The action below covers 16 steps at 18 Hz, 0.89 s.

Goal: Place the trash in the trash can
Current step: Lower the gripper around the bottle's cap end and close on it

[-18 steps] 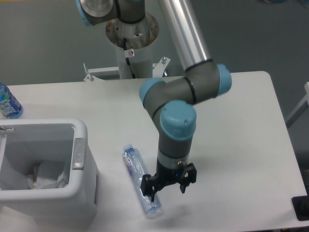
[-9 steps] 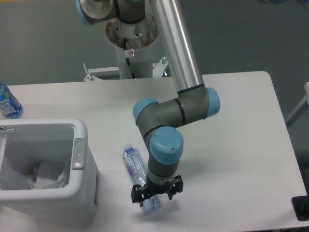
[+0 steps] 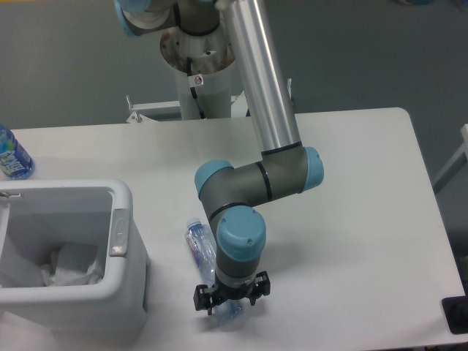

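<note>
Bench point(image 3: 365, 219): white top, carries everything in view; the arm's column stands beyond its far edge.

Arm point(image 3: 274, 110): long silver link runs down from the column to a grey elbow, then a wrist with a blue cap directly above the jaws. Wrist points straight down, which suits a top-down pick of something lying flat.

Trash can point(image 3: 121, 292): white bin, well to the left of the jaws, mouth open upward, grey latch tab on the rim facing the jaws. The open top and nearness make a short carry-and-drop likely enough.

Wrapper point(image 3: 73, 267): crumpled whitish plastic, already inside the bin, far left of the jaws. That half of the job looks done.

Slim bottle point(image 3: 199, 241): clear, blue-and-red label, lying on its side on the bench. Cap end points up and left, away from the jaws; bottom end runs under them. Lying flat, it offers its narrow width to a grip across the body.

Jaws point(image 3: 227, 298): low over the bottle's lower end, the two black fingers standing either side of it, spread wider than the bottle. Contact with the plastic can't be made out; the bottle appears to rest on the bench, not lifted. My reading: still open, grip not yet made.

Blue-tinted bottle point(image 3: 11, 153): upright at the bench's far-left edge, well beyond the bin from the jaws. Not part of the job.
</note>
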Each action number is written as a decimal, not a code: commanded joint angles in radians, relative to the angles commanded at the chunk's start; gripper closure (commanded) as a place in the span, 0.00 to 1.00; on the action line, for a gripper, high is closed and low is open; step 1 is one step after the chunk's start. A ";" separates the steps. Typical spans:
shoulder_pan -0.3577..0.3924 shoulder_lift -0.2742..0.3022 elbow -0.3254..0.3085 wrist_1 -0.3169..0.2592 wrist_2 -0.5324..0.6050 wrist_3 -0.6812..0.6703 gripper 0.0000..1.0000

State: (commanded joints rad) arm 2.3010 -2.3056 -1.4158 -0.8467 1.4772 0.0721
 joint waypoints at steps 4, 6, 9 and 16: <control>0.002 0.008 0.002 0.002 0.000 0.001 0.37; 0.002 0.009 0.000 0.002 0.000 0.003 0.37; 0.002 0.014 -0.003 0.000 0.002 0.009 0.37; 0.063 0.110 0.064 0.018 -0.008 0.009 0.37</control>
State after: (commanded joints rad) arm 2.3636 -2.1955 -1.3516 -0.8284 1.4696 0.0813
